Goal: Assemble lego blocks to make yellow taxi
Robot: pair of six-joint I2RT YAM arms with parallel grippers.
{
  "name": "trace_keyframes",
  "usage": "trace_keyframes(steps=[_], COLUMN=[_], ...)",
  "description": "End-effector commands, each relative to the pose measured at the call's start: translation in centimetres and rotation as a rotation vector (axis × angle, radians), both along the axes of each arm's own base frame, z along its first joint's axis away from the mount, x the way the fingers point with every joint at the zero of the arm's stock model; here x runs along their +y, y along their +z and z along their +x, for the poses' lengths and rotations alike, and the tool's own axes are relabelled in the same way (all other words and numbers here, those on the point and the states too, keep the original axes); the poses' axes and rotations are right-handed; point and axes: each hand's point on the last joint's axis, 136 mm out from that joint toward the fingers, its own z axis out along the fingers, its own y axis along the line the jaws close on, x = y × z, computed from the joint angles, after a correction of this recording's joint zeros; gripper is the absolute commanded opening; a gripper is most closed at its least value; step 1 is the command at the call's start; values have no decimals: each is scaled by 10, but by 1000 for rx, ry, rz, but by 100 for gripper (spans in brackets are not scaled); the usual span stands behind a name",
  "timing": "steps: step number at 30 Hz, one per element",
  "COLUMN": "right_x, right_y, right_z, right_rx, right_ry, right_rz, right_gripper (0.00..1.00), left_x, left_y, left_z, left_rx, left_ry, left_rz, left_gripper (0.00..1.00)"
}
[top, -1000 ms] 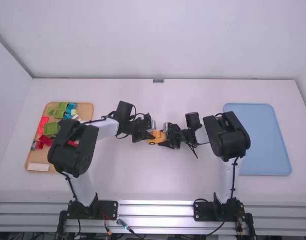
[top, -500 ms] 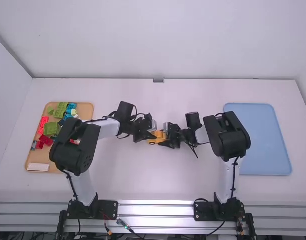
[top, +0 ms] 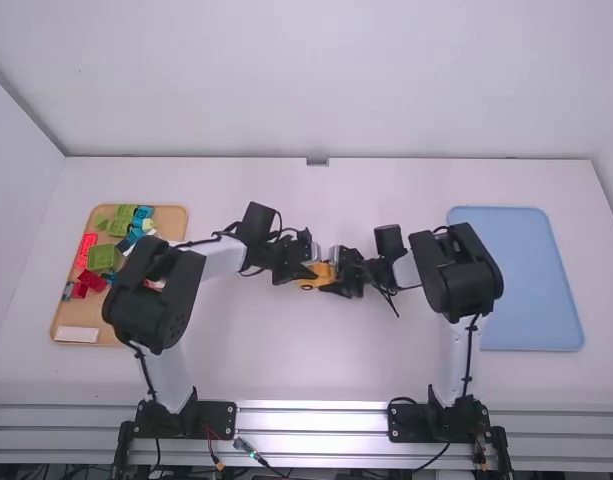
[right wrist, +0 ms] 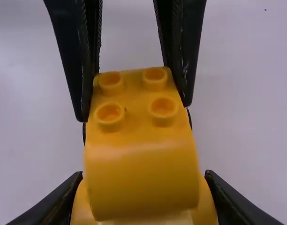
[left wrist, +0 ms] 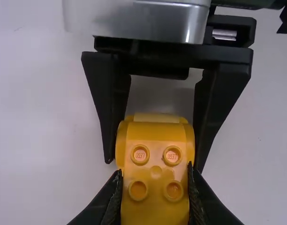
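Note:
In the high view the yellow taxi (top: 312, 282) is held above the middle of the table, between my left gripper (top: 302, 272) and my right gripper (top: 334, 277), which face each other. Seen in the left wrist view, my left gripper (left wrist: 155, 180) is shut on the taxi's studded end (left wrist: 155, 168), one finger against each side. The right wrist view has my right gripper (right wrist: 143, 180) shut on the wider yellow part (right wrist: 141, 180), beside a rounded raised portion. The taxi's underside is hidden in both wrist views.
At the far left lies a tan tray (top: 77, 320) with several green, red and blue blocks and a white one; the left arm partly covers it. A blue tray (top: 531, 280) stands at the right, behind the right arm's elbow.
The left gripper and the taxi have shifted slightly to the right, while the right gripper has hardly moved. Both have kept their hold.

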Motion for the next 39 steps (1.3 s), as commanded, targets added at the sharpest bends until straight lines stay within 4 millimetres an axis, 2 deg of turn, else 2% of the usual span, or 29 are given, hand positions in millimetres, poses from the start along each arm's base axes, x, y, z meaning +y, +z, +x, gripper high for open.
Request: trace_keyframes(steps=[1, 7, 13, 19, 27, 29, 31, 32, 33, 34, 39], right_x=[-7, -7, -7, -7, -7, -8, -10, -10, -9, -9, -9], right_y=[-22, -22, -22, -22, -22, -22, -24, -25, -25, -25, -25], right_z=[-2, -2, -2, -2, -2, -1, 1, 1, 1, 0, 1], right_rx=[24, 21, 21, 20, 21, 19, 18, 18, 19, 19, 19], right_ry=[-49, -47, -48, -49, -48, -54, -66, -67, -65, -62, -64], right_rz=[-95, -95, -95, -96, -96, -102, -116, -117, -116, -115, -116], right_gripper=[20, 20, 20, 20, 19, 20, 19, 19, 20, 19, 20], left_x=[-5, -3, 6, -2, -1, -1, 0, 0, -1, -1, -4], left_y=[-30, -28, -32, -32, -39, -38, -38, -38, -38, -37, -36], left_z=[-24, -25, -13, -21, -18, -17, -15, -15, -15, -15, -12], left_rx=[55, 101, 96, 130, 129, 123, 120, 120, 119, 117, 114], left_ry=[-23, -13, 63, 30, 36, 37, 41, 41, 40, 44, 54], left_rz=[116, 147, 198, 161, 163, 161, 158, 157, 157, 154, 147], left_gripper=[2, 2, 2, 2, 2, 7, 28, 29, 35, 50, 50])
